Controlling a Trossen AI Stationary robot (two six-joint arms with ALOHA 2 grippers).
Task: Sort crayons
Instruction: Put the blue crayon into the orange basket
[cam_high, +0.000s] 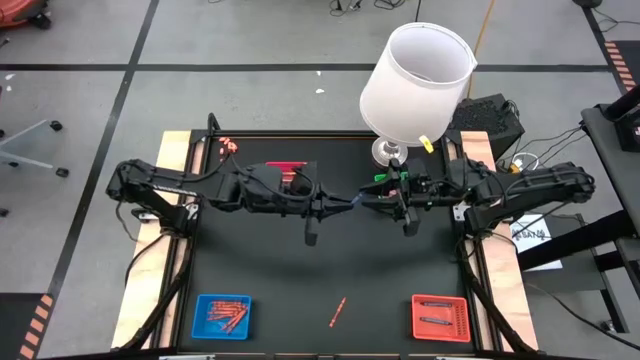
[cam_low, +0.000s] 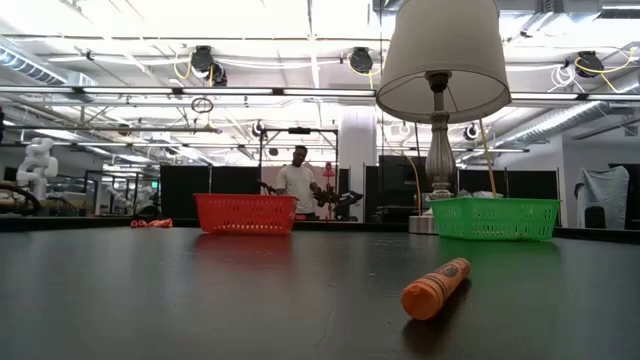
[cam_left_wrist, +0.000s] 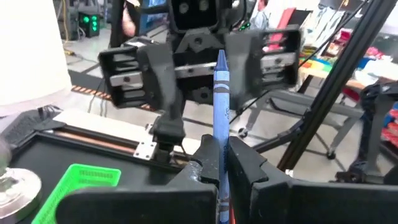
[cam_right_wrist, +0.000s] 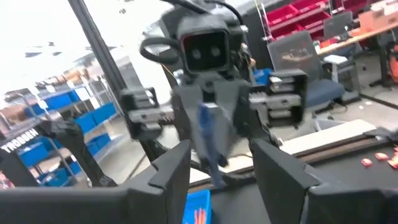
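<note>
My left gripper (cam_high: 345, 203) is above the table's middle, shut on a blue crayon (cam_left_wrist: 221, 93) whose pointed end sticks out toward my right gripper (cam_high: 367, 201). My right gripper faces it and is open, its two fingers (cam_right_wrist: 171, 171) wide apart and the crayon's tip (cam_right_wrist: 208, 134) just ahead of the gap. It touches nothing. An orange crayon (cam_high: 337, 311) lies flat on the black table near the front edge; it also shows in the low view (cam_low: 436, 288). The low view shows neither gripper. My left gripper pinches the blue crayon's lower part (cam_left_wrist: 221, 140) between its two fingers. The crayon lies along the fingers, and its pointed half reaches out past their free ends. The fingers come about level from the table's left. The crayon is lifted clear of the table.
A blue tray (cam_high: 222, 315) with red and orange crayons sits front left, and a red tray (cam_high: 440, 317) with two crayons front right. A red basket (cam_high: 290, 170), a green basket (cam_low: 493, 218) and a white-shaded lamp (cam_high: 415, 80) stand at the back. Loose crayons (cam_high: 228, 146) lie far left.
</note>
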